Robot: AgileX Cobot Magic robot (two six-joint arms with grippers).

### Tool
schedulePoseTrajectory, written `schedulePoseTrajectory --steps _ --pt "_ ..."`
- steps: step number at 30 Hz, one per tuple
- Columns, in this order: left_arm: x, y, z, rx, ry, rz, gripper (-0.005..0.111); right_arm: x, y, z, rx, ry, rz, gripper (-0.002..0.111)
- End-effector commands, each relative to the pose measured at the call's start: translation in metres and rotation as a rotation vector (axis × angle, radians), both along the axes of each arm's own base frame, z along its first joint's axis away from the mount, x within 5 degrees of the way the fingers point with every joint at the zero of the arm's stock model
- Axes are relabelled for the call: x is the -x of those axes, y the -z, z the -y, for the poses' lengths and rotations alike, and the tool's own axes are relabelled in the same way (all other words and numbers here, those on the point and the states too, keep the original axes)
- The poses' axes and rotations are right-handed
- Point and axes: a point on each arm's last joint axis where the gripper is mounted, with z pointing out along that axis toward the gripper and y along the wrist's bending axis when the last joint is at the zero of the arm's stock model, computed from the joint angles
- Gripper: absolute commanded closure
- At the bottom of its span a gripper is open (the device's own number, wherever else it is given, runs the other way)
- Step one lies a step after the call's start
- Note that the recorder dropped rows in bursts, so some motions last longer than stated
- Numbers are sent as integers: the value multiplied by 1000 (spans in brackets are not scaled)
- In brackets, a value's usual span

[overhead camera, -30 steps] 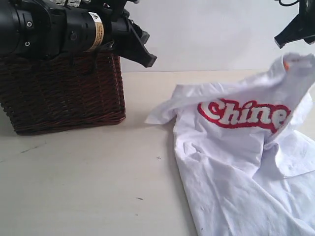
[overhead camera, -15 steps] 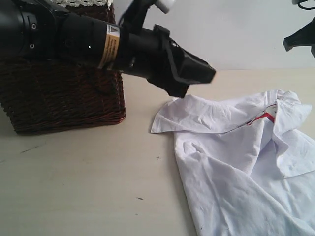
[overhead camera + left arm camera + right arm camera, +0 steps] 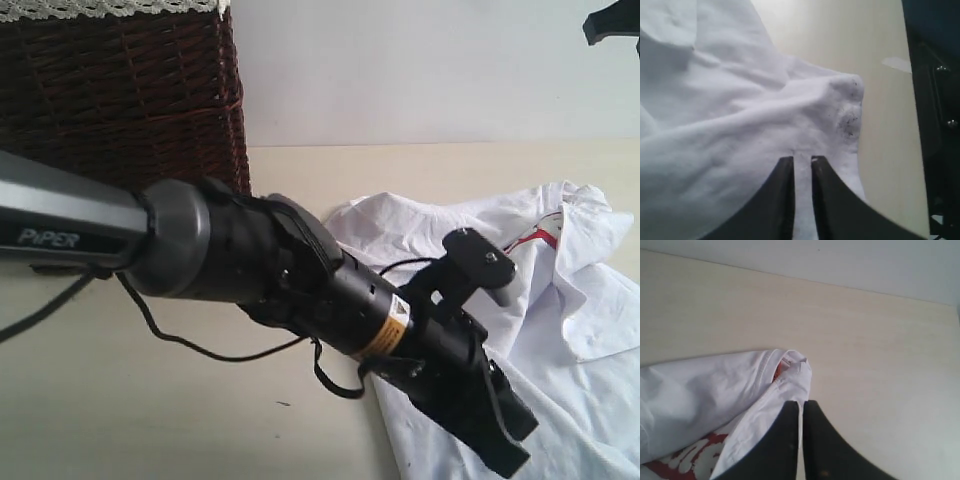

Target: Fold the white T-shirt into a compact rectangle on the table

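Observation:
The white T-shirt lies crumpled on the table at the right, with only a sliver of its red lettering showing. My left arm reaches across, and my left gripper is down at the shirt's near left edge. In the left wrist view the left gripper hovers over white cloth, jaws a narrow gap apart. My right gripper hangs high at the top right. In the right wrist view the right gripper is shut and empty above the collar and its orange tag.
A dark brown wicker basket stands at the back left, behind my left arm. A black cable loops off that arm over the table. A pale wall runs along the table's far edge.
The raised collar left my right gripper and the shirt collapsed, hiding the lettering. My right gripper rose away. My left arm swung from the basket down to the shirt's near edge.

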Motion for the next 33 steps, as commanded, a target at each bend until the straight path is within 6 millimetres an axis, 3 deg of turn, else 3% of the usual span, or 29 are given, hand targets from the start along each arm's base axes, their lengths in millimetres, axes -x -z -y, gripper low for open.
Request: schedulePoseTrajectory --steps 1,8,13,16,23,26,30,33 --pt "16 9 5 -44 -55 -148 93 1 -7 0 -12 -3 37 104" --pt "11 29 -15 -133 -183 -211 101 1 -7 0 -22 -1 29 104" --pt "-16 16 -25 -126 -365 -37 101 1 -7 -1 -26 0 29 104" --pt "-19 10 -24 -126 -410 56 101 1 -7 -1 -26 0 29 104" --pt "9 23 -19 -148 -277 -61 101 1 -7 0 -24 -1 29 104" --pt "10 8 -22 -126 -279 36 102 1 -7 0 -24 -1 31 104" --pt "-28 -32 -42 -125 -579 423 102 2 -6 -1 -26 0 25 104" --pt "-44 -51 -59 -212 -707 613 102 2 -6 0 -25 0 25 104"
